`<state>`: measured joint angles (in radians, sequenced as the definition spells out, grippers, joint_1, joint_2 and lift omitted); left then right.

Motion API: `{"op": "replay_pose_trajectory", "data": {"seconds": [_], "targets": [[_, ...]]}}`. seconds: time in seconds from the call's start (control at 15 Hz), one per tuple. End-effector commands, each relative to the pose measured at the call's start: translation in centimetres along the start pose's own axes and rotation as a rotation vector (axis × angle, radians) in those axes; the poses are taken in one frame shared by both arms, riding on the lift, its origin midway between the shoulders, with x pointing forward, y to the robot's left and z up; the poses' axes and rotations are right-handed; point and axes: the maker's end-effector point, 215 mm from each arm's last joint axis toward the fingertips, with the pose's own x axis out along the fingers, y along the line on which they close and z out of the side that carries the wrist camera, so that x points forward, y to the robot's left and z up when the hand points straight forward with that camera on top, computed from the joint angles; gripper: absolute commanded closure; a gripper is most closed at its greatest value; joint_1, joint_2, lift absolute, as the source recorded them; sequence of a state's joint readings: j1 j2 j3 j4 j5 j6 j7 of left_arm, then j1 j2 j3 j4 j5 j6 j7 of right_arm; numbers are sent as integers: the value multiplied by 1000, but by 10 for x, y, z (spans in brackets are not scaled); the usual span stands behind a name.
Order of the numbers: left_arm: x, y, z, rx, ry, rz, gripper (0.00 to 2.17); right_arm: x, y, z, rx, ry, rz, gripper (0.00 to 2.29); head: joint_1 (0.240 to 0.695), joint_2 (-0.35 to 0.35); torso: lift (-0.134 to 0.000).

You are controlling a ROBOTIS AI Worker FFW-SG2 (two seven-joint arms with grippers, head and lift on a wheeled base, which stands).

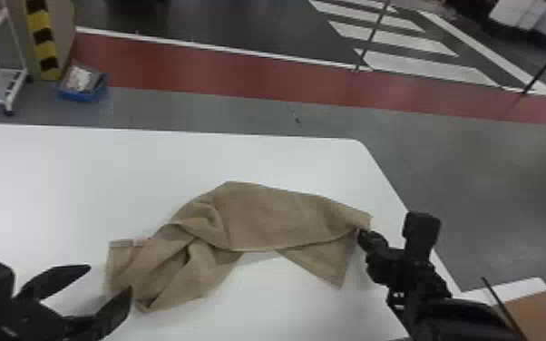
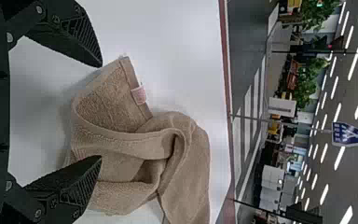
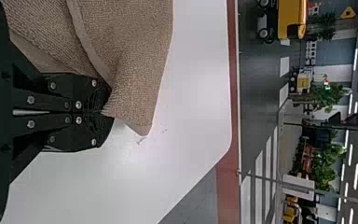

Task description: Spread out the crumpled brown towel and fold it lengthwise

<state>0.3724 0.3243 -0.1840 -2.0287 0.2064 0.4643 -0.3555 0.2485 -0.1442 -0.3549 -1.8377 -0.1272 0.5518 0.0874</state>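
The brown towel (image 1: 258,217) lies on the white table, its left half twisted into folds and its right half flatter, with a corner flap hanging toward the front. My left gripper (image 1: 111,276) is open just left of the towel's bunched end. In the left wrist view, that gripper (image 2: 100,112) has its fingers apart, with the towel (image 2: 135,154) and its pink tag in front of and between them. At the towel's right corner is my right gripper (image 1: 363,233). The right wrist view has this gripper (image 3: 106,112) shut on the towel's edge (image 3: 135,84).
The white table (image 1: 104,172) has its far edge and slanting right edge beyond the towel. A brown and white box-like object (image 1: 535,308) stands at the lower right, beside the right arm. A blue bin (image 1: 81,86) sits on the floor behind.
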Motion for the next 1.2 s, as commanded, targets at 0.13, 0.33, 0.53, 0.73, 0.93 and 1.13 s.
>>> {"op": "replay_pose_trajectory", "data": {"seconds": [0.13,0.33,0.53,0.73,0.93,1.13], "targets": [[0,-7,-1,-2,3,-34,488,0,1,2,0,-6,3,1652,695,-350,-123],[-2,-8,2,-10,-3,-49,1649,0,-2,2,3,-7,-4,1652,695,-350,-123],[-8,-3,4,-32,-5,-60,2071,-1,-4,9,3,-20,-5,1652,695,-350,-123],[-16,25,24,-22,-41,23,2071,1,6,42,-3,-68,14,1652,695,-350,-123],[-33,57,66,-21,-121,102,2071,10,46,94,-15,-79,107,1652,695,-345,-123],[-54,84,111,2,-204,172,2071,15,91,148,-36,-99,190,1652,695,-272,-123]]}}
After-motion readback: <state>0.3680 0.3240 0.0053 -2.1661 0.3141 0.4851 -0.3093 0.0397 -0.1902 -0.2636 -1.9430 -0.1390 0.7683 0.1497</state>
